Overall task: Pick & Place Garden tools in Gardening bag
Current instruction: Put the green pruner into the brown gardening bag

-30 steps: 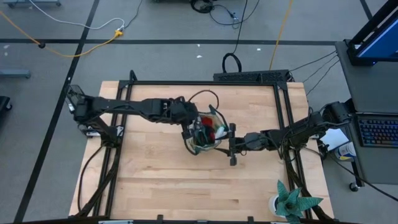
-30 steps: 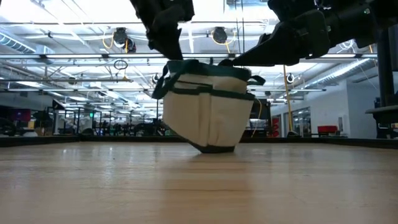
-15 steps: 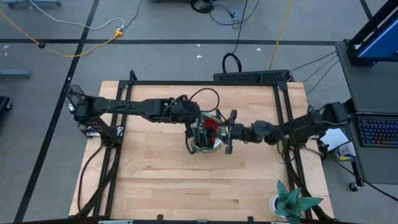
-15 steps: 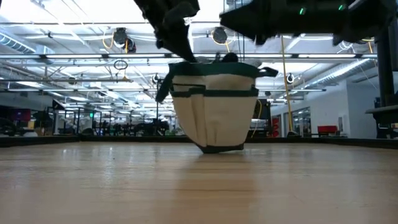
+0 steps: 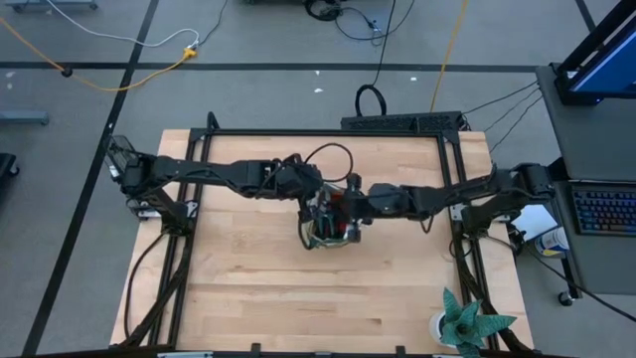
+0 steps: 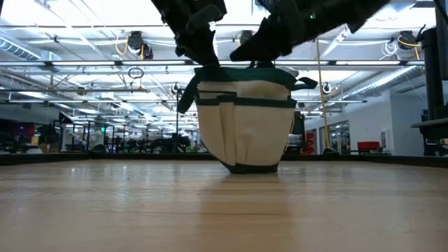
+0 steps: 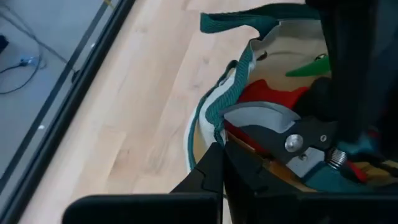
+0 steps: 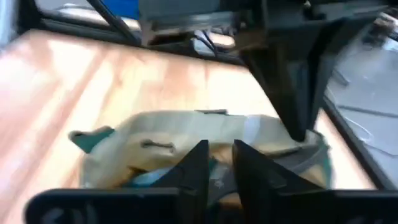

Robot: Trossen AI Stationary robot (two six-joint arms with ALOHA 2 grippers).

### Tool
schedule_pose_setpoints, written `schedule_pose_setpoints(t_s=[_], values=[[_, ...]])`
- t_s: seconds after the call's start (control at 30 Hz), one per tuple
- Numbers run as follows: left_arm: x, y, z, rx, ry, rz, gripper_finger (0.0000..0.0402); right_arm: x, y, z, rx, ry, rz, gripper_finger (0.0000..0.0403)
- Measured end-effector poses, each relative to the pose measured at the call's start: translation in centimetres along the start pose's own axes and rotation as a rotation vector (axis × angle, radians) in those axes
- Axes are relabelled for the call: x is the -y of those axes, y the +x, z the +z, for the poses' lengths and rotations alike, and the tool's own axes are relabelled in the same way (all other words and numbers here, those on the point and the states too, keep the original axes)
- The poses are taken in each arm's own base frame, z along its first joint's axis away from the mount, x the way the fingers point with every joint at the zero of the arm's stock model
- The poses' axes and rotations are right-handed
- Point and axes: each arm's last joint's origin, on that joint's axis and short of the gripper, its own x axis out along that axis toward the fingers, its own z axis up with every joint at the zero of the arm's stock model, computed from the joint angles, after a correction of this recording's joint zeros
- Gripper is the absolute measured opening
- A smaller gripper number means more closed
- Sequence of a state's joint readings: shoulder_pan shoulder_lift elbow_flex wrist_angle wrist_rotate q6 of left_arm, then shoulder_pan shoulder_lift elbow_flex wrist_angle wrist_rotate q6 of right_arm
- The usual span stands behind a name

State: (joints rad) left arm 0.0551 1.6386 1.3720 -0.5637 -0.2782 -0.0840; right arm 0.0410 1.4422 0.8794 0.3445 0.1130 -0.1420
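The tan gardening bag (image 5: pixel 328 227) with green trim stands mid-table on its base (image 6: pixel 252 166), leaning slightly. Inside it I see green-handled pruning shears (image 7: pixel 283 134) and a red glove (image 7: pixel 267 99). My left gripper (image 5: pixel 307 199) is shut on the bag's left rim. My right gripper (image 5: pixel 350 202) hangs over the bag's right side, coming from the table's right. Its fingers (image 8: pixel 194 163) stand a narrow gap apart above the rim (image 8: pixel 186 121). Whether they touch the bag I cannot tell. My left gripper pinches the green-trimmed top rim (image 7: pixel 214 124) of the bag between its two shut fingers, on the bag's left side. The fingers slant down from the upper left (image 6: pixel 203 56). The bag rests on its base, its left bottom edge raised a little.
A spiky green plant in a white pot (image 5: pixel 467 323) stands at the table's near right corner. A black rail frame (image 5: pixel 328 132) runs around the tabletop. Bare wood lies in front of the bag (image 5: pixel 298 298).
My right gripper has swung from beside the bag's right side in over its opening and has narrowed its half-open fingers to a small gap. The bag, held at its left rim, has tipped back from a clear lean to nearly upright.
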Motion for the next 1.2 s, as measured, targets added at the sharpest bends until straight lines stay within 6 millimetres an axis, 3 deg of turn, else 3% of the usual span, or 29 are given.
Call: schedule_pose_setpoints(t_s=[0.13, 0.27, 0.53, 0.73, 0.97, 1.2], values=[[-0.1, 0.0, 0.0, 0.0, 0.001, 0.016, 0.0002, 0.5, 0.5, 1.1, -0.039, -0.014, -0.025, 0.003], [0.0, 0.0, 0.1, 0.009, 0.013, 0.011, 0.0002, 1.1, 1.0, 0.0, -0.095, 0.026, -0.04, 0.0003], [-0.3, 0.1, 0.3, 0.031, 0.051, 0.075, 0.0003, 1.6, 2.8, -2.6, -0.224, 0.087, -0.032, 0.0001], [-0.8, 0.2, 0.6, 0.058, 0.055, 0.121, 0.0003, 1.5, 3.1, -3.4, -0.269, 0.119, -0.037, 0.0001], [-0.9, 0.2, 0.5, 0.05, 0.086, 0.127, 0.0004, 2.0, 3.1, -3.6, -0.277, 0.131, -0.044, 0.0001], [-1.5, 0.2, -0.5, -0.06, 0.029, 0.077, 0.0023, 2.3, 1.3, -1.5, -0.196, 0.088, -0.044, 0.0002]])
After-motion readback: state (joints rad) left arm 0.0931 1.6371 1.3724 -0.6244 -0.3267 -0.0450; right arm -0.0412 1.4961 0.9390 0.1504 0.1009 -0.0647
